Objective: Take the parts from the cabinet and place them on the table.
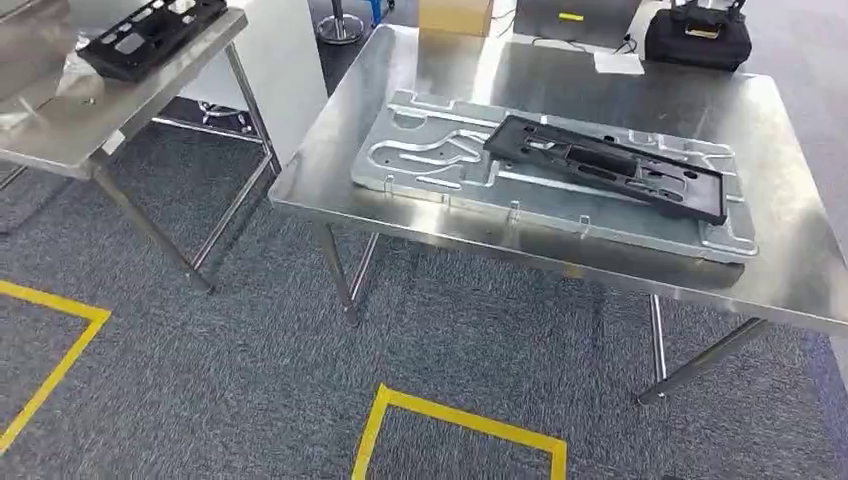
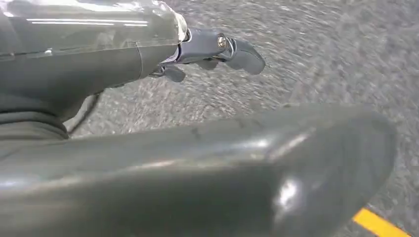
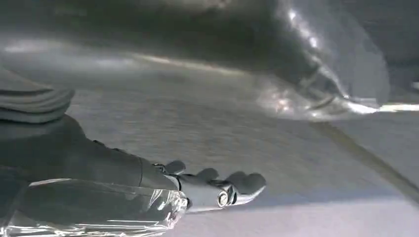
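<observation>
Steel counter point(image 1: 800, 250) carries a silver plate point(image 1: 440, 165) with a black part point(image 1: 610, 165) on it; left robot hand point(image 2: 217, 52) and right robot hand point(image 3: 217, 190) hang over carpet, fingers loosely spread, holding nothing.

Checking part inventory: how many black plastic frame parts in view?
2. One black frame part lies diagonally on the silver stamped plate on the near table. The other black frame part sits on the left table, partly cut off by the picture's edge.

I see a black slotted plastic frame point(image 1: 607, 166) lying flat and askew on a stamped silver metal panel point(image 1: 440, 160), which rests on the tabletop point(image 1: 800, 240).
</observation>
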`<control>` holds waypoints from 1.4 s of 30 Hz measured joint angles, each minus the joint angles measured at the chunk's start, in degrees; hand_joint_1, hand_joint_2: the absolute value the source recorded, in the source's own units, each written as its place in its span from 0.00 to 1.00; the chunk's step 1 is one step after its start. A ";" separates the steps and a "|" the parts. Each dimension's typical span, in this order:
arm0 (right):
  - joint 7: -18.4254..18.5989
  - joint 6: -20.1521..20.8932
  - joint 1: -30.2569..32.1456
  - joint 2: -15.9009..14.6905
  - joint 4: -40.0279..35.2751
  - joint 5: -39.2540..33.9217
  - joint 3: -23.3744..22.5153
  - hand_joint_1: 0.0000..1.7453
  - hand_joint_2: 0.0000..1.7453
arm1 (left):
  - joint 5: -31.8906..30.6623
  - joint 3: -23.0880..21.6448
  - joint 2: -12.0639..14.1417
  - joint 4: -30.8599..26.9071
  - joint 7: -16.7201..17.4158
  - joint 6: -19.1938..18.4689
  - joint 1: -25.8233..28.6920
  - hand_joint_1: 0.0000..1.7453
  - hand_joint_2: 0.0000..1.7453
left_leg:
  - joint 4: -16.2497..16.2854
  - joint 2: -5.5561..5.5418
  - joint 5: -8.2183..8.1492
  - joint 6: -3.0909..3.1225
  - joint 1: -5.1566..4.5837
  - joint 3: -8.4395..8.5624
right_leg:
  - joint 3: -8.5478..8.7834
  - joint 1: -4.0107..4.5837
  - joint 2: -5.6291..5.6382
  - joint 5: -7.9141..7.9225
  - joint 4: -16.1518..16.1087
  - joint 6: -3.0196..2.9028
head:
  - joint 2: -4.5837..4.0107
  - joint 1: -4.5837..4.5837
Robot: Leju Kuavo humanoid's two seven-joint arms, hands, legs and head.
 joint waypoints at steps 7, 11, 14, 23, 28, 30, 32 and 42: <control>3.87 0.70 -3.99 0.00 10.05 2.73 -3.78 0.00 0.00 | 0.28 -0.15 -0.39 0.00 -0.13 -0.07 -0.23 0.00 0.00 | 4.49 -2.44 3.25 -1.67 0.02 -7.51 | 13.82 -0.39 3.28 3.23 -15.21 -0.36 | 0.02 -0.05; 5.77 0.92 -6.80 0.13 16.28 6.34 -7.63 0.00 0.00 | 0.77 -0.17 -0.28 0.00 -0.31 0.09 -0.04 0.00 0.00 | 4.08 -3.47 5.05 -3.00 0.36 -8.23 | 12.12 -0.48 1.24 5.08 -14.49 -2.10 | 0.00 0.31; 7.80 1.31 -9.12 0.15 20.44 10.24 -11.77 0.00 0.00 | 0.94 -0.17 -0.28 0.00 -0.42 0.37 -0.05 0.00 0.00 | 12.48 -1.42 -5.43 -3.95 0.93 -10.97 | 9.67 -0.38 -0.21 7.10 -14.44 -2.92 | 0.00 -0.26; 9.92 2.51 -14.16 0.15 28.97 16.15 -21.67 0.00 0.00 | 1.42 -1.00 -0.33 -0.02 -0.48 0.42 -1.02 0.00 0.00 | 1.56 1.85 -7.11 -3.63 1.06 5.44 | 2.73 -0.16 -4.71 11.69 -11.97 -0.74 | 0.02 -0.30; 9.33 3.08 -15.74 0.02 31.82 17.92 -24.70 0.00 0.00 | 1.35 -1.24 -0.44 -0.02 -0.37 0.37 -0.35 0.00 0.00 | 1.57 0.86 -4.02 -0.73 0.83 2.44 | 1.13 -0.83 -2.03 7.74 -9.37 0.88 | 0.00 -0.24; 9.07 3.30 -15.71 -0.02 32.65 18.71 -25.79 0.00 0.00 | 1.31 -1.36 -0.44 -0.02 -0.44 0.24 -0.43 0.00 0.00 | 1.62 0.07 -2.51 -0.18 0.54 0.47 | -0.50 -0.58 -0.33 0.63 -1.76 0.70 | 0.00 -0.11; 8.89 3.60 -16.02 -0.09 33.32 19.62 -26.53 0.00 0.00 | 1.25 -1.46 -0.44 -0.02 -0.46 0.15 -0.36 0.00 0.00 | 1.88 -0.92 -0.88 -0.17 0.09 -1.65 | -0.95 -0.24 -0.01 -0.73 4.54 0.31 | 0.00 -0.17; 9.94 4.68 -17.62 0.07 36.19 23.04 -28.65 0.00 0.00 | 0.68 -2.08 -0.63 -0.31 0.15 0.70 -0.05 0.00 0.00 | 4.22 -4.92 3.17 -2.04 -0.39 -7.58 | 14.06 0.26 1.82 4.45 -16.06 -3.04 | 0.00 -0.06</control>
